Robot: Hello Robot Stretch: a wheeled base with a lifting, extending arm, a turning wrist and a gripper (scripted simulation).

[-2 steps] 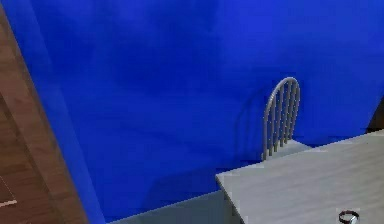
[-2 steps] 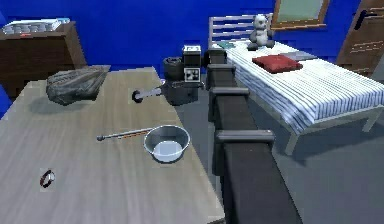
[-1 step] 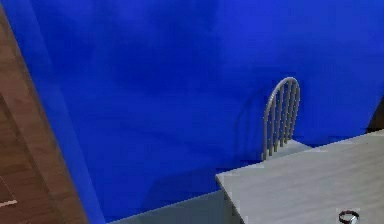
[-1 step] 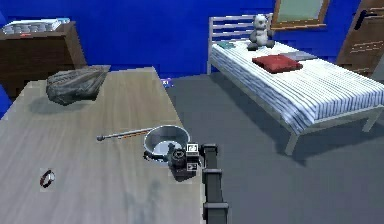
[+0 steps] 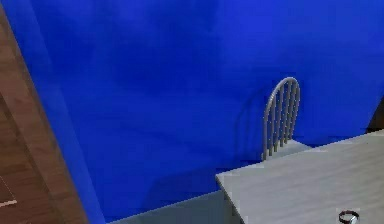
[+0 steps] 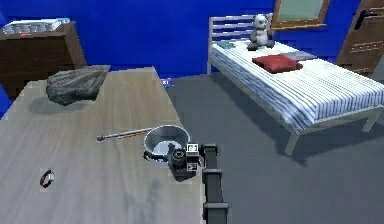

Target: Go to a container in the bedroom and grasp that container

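Where it rests on table [image 6: 90, 165], container [image 6: 165, 138] round, grey, bowl-shaped

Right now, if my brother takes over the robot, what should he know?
Tool: at the grey bowl on the table; cannot tell whether it holds anything.
Things: the bowl stands near the table's edge, bed beyond.
Done: robot is in the bedroom, arm out over the table.
Left: probably securing the grasp and lifting the bowl.
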